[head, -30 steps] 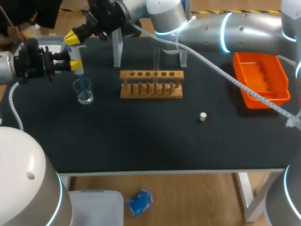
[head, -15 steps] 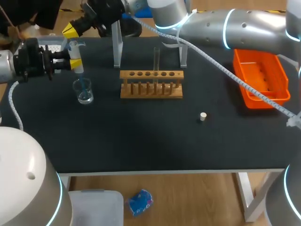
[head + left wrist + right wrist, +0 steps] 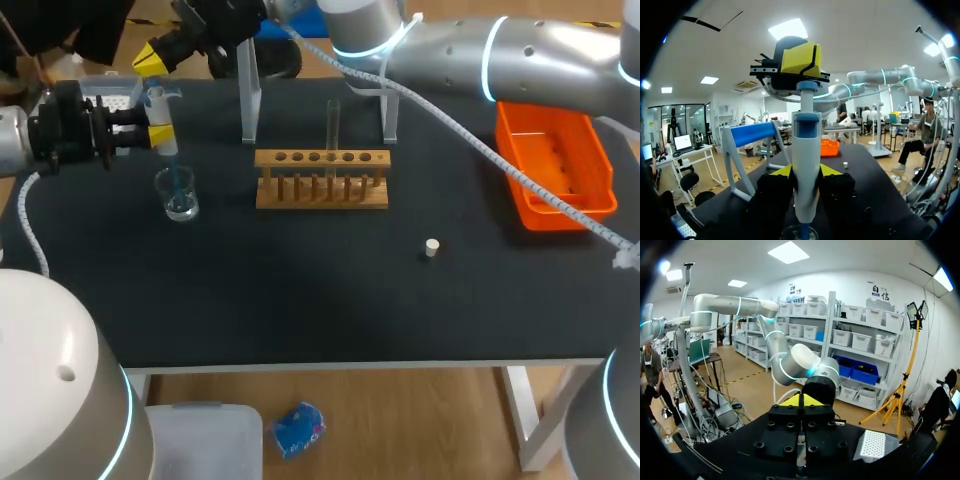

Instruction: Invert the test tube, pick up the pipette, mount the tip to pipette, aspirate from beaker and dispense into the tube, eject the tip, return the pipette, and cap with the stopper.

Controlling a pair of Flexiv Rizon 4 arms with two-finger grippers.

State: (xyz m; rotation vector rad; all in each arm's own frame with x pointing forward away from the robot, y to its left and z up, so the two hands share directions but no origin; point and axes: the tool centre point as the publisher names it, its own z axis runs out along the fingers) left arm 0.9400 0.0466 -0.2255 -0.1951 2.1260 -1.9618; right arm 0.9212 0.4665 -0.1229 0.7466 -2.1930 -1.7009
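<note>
- A small pale stopper [image 3: 431, 247] lies alone on the dark counter [image 3: 300, 300], nearest the front edge.
- Behind it stands a wooden rack [image 3: 322, 178], with a clear test tube [image 3: 333, 125] upright in one of its holes.
- Left of the rack, a glass beaker [image 3: 180, 197] sits on the counter. The pipette [image 3: 161, 125] hangs upright over it, with its tip reaching down into the glass.
- The left jaws, coming in from the left side, are clamped on the pipette's body from both sides.
- An orange tray [image 3: 560, 218] rests at the counter's right side, well apart from the rack.
- A metal stand [image 3: 250, 100] rises just behind the rack.
- The right arm [image 3: 540, 60] crosses the back of the counter. The right jaws are pressed together just above the pipette's top button; I cannot tell whether they touch it.
- A white tip box [image 3: 110, 95] sits at the far left corner.
</note>
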